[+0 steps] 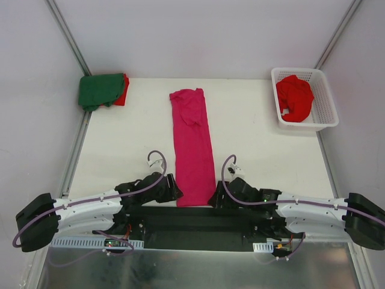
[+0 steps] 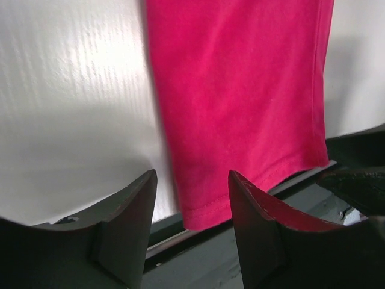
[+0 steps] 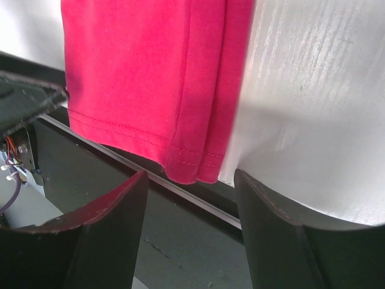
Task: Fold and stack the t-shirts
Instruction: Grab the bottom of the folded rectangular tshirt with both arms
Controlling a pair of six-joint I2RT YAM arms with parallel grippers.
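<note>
A magenta-pink t-shirt lies folded into a long narrow strip down the middle of the white table, its hem hanging just over the near edge. My left gripper is open beside the hem's left corner. My right gripper is open beside the hem's right corner. Neither holds cloth. A dark green t-shirt lies folded on a red one at the far left corner. Another red t-shirt lies crumpled in the basket.
The white lattice basket stands at the far right corner. A black base bar runs along the table's near edge under both grippers. Grey walls close the table in at the back and sides.
</note>
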